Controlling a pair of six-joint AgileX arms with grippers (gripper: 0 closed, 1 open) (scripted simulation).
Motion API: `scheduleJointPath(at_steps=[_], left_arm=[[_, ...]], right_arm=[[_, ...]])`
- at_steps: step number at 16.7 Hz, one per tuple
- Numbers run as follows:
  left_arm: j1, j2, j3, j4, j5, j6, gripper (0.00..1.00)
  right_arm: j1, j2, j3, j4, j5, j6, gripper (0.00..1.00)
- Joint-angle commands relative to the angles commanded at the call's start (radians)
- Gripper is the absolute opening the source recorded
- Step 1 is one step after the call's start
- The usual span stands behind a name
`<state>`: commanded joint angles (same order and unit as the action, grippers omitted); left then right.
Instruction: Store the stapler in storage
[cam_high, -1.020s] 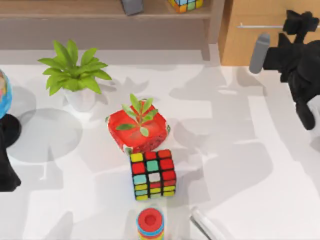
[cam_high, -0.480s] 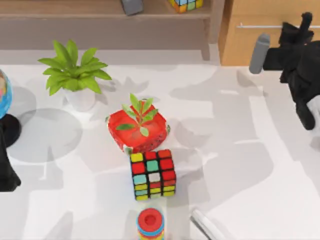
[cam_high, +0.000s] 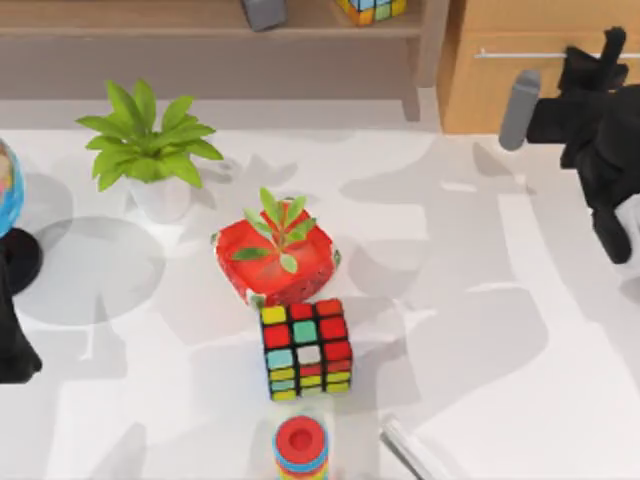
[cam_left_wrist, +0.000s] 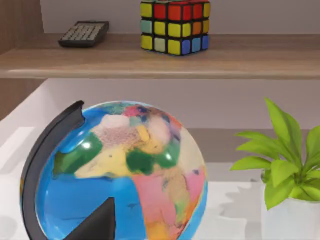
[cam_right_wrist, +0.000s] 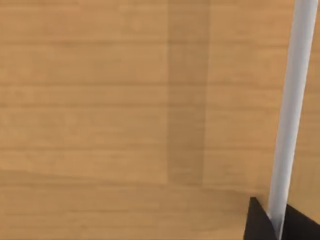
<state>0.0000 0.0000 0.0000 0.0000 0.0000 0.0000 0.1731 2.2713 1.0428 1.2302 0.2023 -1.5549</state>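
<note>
The stapler (cam_high: 412, 448), a slim pale-grey bar, lies at the table's front edge, right of the ring stack and partly cut off by the frame. The storage (cam_high: 500, 85) is the light-brown wooden drawer at the back right, and it is closed. Its thin silver handle (cam_high: 520, 54) runs across the front. My right gripper (cam_high: 603, 48) is at that handle. In the right wrist view the handle (cam_right_wrist: 292, 100) passes between the two dark fingertips (cam_right_wrist: 257, 222), which sit against it on both sides. My left arm (cam_high: 14, 340) stays parked at the left edge.
Mid-table stand a red pot with a plant (cam_high: 277, 258) and a colourful cube (cam_high: 306, 348), with a ring stack (cam_high: 299, 448) in front of them. At the left are a white potted plant (cam_high: 150, 150) and a globe (cam_left_wrist: 120, 172). The open shelf (cam_left_wrist: 160, 55) holds a calculator (cam_left_wrist: 84, 33) and a cube (cam_left_wrist: 175, 25).
My right gripper has hardly moved, staying at the drawer handle. The drawer has stayed closed and the left arm still.
</note>
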Motion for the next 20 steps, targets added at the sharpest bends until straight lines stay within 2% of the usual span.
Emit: scheduleJointPath(at_steps=[7,20], left_arm=[[0.000,0.000,0.000,0.000,0.000,0.000,1.00],[0.000,0.000,0.000,0.000,0.000,0.000,1.00]], right_arm=[[0.020,-0.096,-0.249,0.129,0.029,0.002,0.00],[0.041,-0.146,-0.365,0.205,0.049,0.002,0.00]])
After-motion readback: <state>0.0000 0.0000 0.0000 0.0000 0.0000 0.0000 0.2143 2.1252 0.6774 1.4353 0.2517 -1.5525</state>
